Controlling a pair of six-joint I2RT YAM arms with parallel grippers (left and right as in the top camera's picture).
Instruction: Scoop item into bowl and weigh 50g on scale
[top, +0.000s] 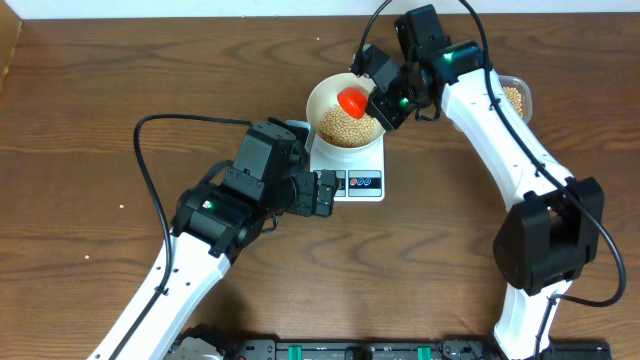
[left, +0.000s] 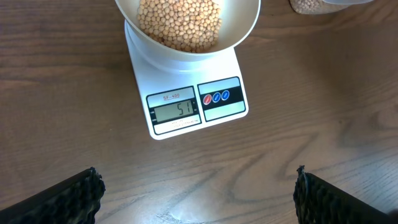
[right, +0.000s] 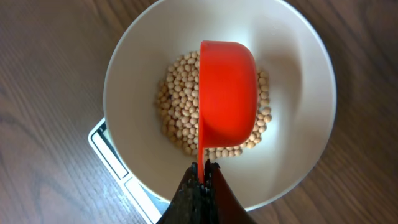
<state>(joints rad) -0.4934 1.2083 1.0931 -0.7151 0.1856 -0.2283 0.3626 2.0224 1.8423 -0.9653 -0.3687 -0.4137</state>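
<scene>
Tan beans (right: 177, 106) are pooling in the cream bowl (right: 298, 81); the right hand (right: 202, 171) is clamping a red scoop (right: 227, 93) that is hiding some; the left hand (left: 199, 199) is gaping wide.

My table (left: 62, 93) is matt brown wood, grained. The bowl (right: 298, 74) is smooth cream, faintly glossy; the beans (left: 180, 22) are matt tan. The scale (left: 143, 81) is smooth white plastic. The scoop (right: 227, 87) is glossy red plastic. The pads (left: 68, 199) of my left tool (left: 196, 193), at seven o'clock, are black and finely ribbed.

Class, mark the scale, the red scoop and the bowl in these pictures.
scale (left: 177, 112), left wrist view, on its display
red scoop (right: 227, 93), right wrist view, on its cup
bowl (right: 298, 74), right wrist view, on its bare inner wall
</scene>
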